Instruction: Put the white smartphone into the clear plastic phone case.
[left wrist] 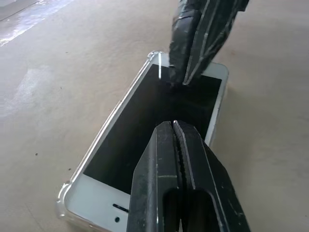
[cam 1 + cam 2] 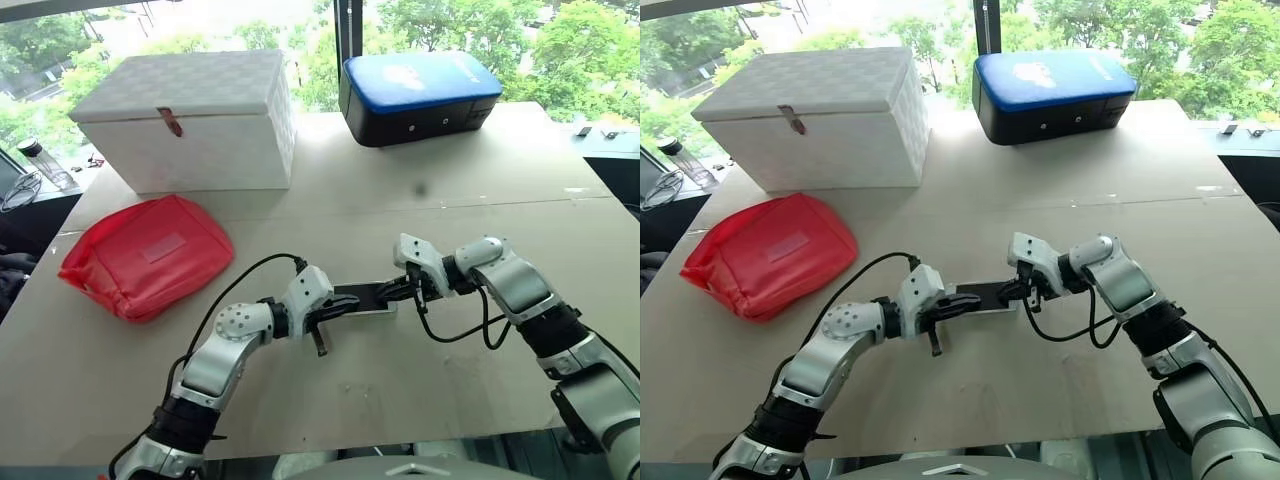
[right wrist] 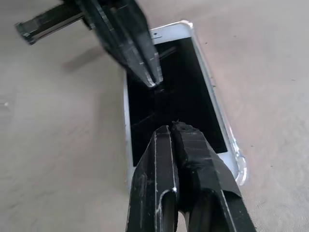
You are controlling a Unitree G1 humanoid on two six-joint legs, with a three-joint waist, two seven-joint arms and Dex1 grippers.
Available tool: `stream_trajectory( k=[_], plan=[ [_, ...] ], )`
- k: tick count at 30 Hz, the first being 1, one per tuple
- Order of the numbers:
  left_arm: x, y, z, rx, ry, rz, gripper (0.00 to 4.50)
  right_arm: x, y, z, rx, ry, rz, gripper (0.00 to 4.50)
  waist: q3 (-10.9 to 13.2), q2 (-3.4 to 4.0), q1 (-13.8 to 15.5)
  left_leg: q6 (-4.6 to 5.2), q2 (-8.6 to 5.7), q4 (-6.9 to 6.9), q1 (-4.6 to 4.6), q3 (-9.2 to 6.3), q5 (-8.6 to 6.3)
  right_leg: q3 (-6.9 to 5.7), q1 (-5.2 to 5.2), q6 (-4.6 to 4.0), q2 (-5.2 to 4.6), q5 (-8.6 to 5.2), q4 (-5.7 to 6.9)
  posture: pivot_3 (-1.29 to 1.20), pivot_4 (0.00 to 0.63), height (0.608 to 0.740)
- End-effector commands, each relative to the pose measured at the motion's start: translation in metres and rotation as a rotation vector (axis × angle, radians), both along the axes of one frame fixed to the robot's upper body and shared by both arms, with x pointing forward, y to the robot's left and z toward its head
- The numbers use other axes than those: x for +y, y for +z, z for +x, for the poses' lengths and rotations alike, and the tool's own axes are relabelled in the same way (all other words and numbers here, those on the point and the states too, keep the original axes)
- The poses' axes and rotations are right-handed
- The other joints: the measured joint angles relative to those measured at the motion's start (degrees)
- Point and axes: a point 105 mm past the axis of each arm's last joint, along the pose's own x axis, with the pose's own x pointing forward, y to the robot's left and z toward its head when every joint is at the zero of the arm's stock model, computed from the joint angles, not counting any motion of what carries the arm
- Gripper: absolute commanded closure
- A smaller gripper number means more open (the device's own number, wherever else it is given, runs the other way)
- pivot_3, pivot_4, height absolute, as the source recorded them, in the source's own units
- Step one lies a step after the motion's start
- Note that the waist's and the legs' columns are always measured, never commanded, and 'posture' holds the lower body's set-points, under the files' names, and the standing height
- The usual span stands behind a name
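White smartphone [image 1: 145, 130] lies under both closed, downward-tilted fingers [image 1: 186, 159].

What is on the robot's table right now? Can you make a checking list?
Surface: tan table.
Job's things: white smartphone lies inside the clear plastic phone case.
Clutter: red pouch, white box, blue-topped case.
Grippers: left gripper and right gripper both shut, tips over the screen.
Cables: black cables loop by both wrists.
Surroundings: window with green trees.
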Motion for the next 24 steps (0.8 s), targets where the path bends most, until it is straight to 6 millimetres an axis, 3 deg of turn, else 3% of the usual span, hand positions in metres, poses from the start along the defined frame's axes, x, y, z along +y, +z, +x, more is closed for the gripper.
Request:
stream_trajectory(
  k=[1,4,11,24],
  plan=[
    [0.004,-0.021,0.001,0.072,0.016,0.041,4.48,-0.016,-0.049,-0.021,0.134,0.001,-0.185,4.5,0.0,-0.07,0.1,-0.01,0.0,-0.04,-0.05,0.0,0.0,0.0,-0.07,-0.16,0.0,0.09,-0.01,0.0,0.15,0.74],
    [0.002,-0.021,0.004,0.071,0.012,0.038,4.48,-0.028,-0.061,-0.023,0.112,0.015,-0.284,4.5,-0.1,-0.17,0.2,-0.02,-0.04,-0.19,-0.07,0.03,-0.02,0.02,-0.09,-0.19,-0.05,0.11,-0.15,0.0,0.15,0.74],
    [0.001,-0.019,0.007,0.067,0.007,0.037,4.48,-0.039,-0.068,-0.026,0.118,0.027,-0.357,4.5,-0.3,-0.39,1.0,-0.12,-0.04,-0.22,-0.05,0.02,-0.12,0.0,-0.06,0.08,-0.07,-0.05,-0.2,0.0,0.15,0.74],
    [-0.001,-0.012,0.003,0.059,0.009,0.038,4.48,-0.046,-0.077,-0.034,0.136,0.083,-0.422,4.5,-0.6,-0.61,1.0,-0.17,-0.04,-0.22,-0.04,-0.06,-0.14,-0.07,-0.03,0.08,-0.06,-0.06,-0.2,0.0,0.15,0.74]
  ],
)
